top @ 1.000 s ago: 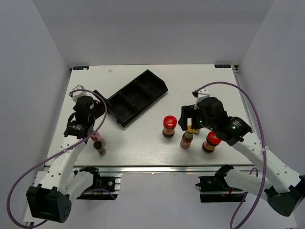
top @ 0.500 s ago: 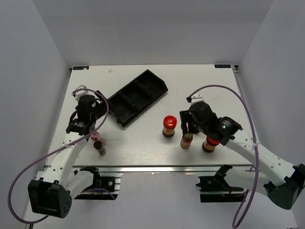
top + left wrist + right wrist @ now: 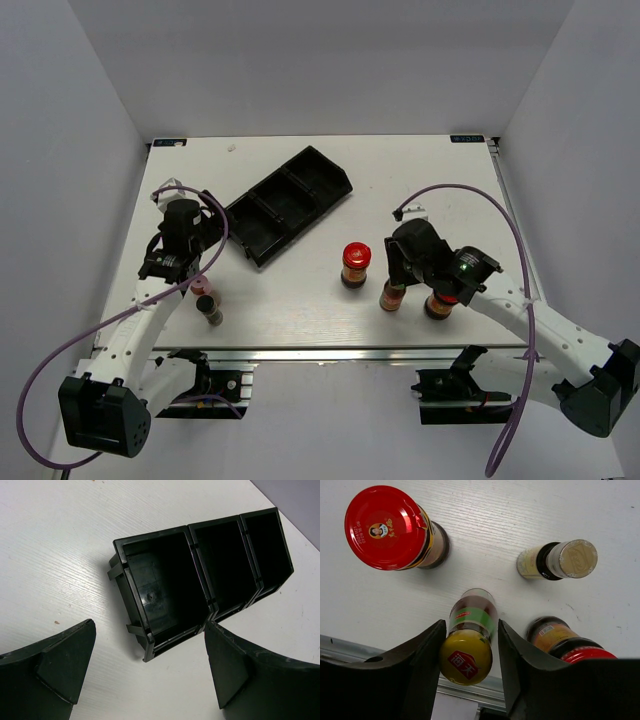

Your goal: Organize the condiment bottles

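My right gripper (image 3: 394, 282) (image 3: 471, 625) has come down over a slim dark sauce bottle with a yellow cap (image 3: 466, 657) (image 3: 391, 296), and its fingers are closing on the neck from both sides. One red-lidded jar (image 3: 356, 263) (image 3: 385, 527) stands to the left of it, another (image 3: 441, 300) (image 3: 570, 642) to the right. A tan-capped bottle (image 3: 560, 561) stands just behind, hidden under the arm in the top view. A pink-capped bottle (image 3: 201, 287) and a dark-capped one (image 3: 213, 311) stand at the front left. My left gripper (image 3: 210, 234) (image 3: 150, 626) hangs open above the table.
The black three-compartment tray (image 3: 290, 203) (image 3: 150, 535) lies slanted at the back left, its near end just beyond my left fingers. The table's front edge with its metal rail (image 3: 470, 692) runs close in front of the yellow-capped bottle.
My right gripper dropped toward the front edge and over the yellow-capped bottle, and its fingers closed in from wide open. The left arm shifted slightly, then held still.
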